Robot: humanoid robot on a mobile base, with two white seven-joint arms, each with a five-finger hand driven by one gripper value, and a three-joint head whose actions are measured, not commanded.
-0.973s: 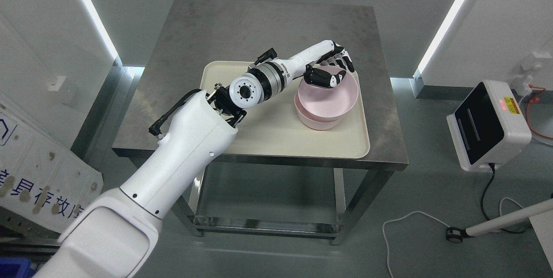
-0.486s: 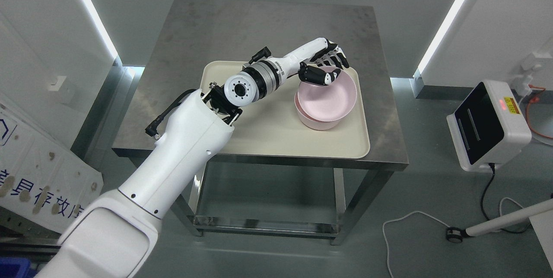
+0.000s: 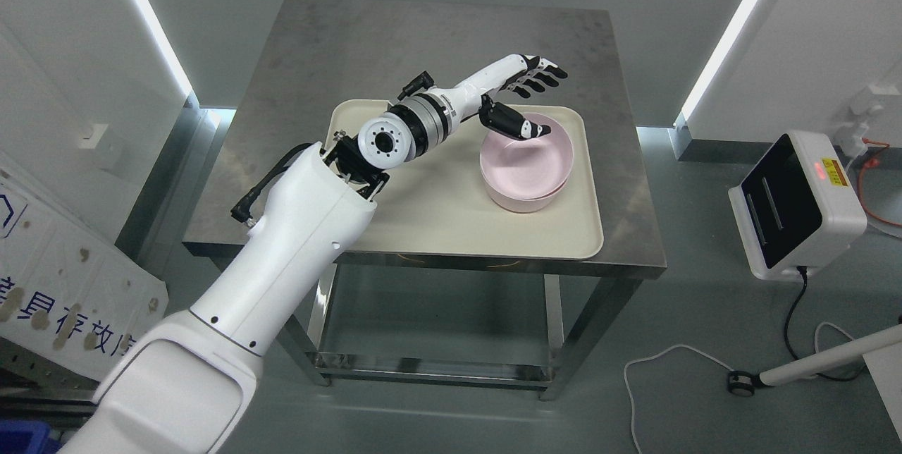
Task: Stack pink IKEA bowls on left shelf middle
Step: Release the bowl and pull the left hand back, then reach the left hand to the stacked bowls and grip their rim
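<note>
**Nesting pink bowls on the tray, left hand spread above them**

Sitting one inside the other, the two pink bowls (image 3: 526, 170) form a stack on the right half of a cream tray (image 3: 437, 221). The upper bowl lies level in the lower one, and only a thin band of the lower bowl's wall shows beneath its rim. The stack rests near the tray's back right corner.

The left hand (image 3: 525, 98) hovers over the far edge of the stack with its fingers (image 3: 539, 79) stretched out and apart, holding nothing. The thumb (image 3: 518, 126) points right over the upper bowl's back rim; whether it touches the rim cannot be told. The white left arm reaches in from the lower left, crossing the tray's left side.

The tray lies on a steel table (image 3: 394, 45), toward its front edge. On the floor to the right stands a white device with a dark panel (image 3: 793, 204), with a cable (image 3: 669, 362) trailing nearby.
</note>
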